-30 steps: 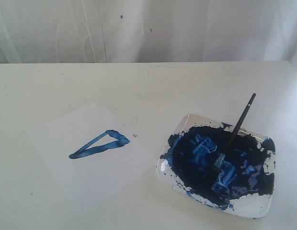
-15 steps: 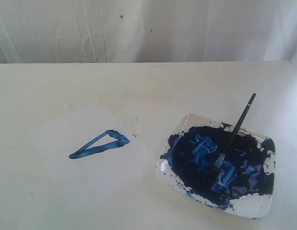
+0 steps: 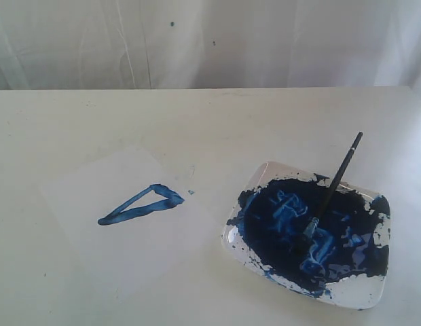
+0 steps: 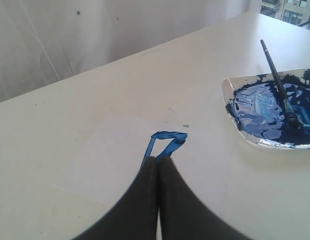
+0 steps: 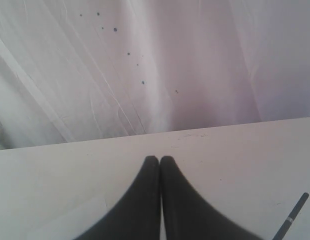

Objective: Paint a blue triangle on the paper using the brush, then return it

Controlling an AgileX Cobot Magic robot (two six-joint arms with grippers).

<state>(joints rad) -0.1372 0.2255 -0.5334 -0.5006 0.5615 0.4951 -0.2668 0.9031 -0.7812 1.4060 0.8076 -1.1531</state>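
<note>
A blue triangle is painted on the thin white paper at the table's left-centre. The black-handled brush lies tip-down in the paint dish on the right, its handle leaning over the dish's far rim. The handle's end also shows in the right wrist view. My left gripper is shut with nothing in it, held back from the triangle. Shut and empty too, my right gripper faces the backdrop. Neither gripper appears in the exterior view.
A white cloth backdrop with a few dark specks hangs behind the table's far edge. The dish holds a pool of dark-blue paint smeared up to its rim.
</note>
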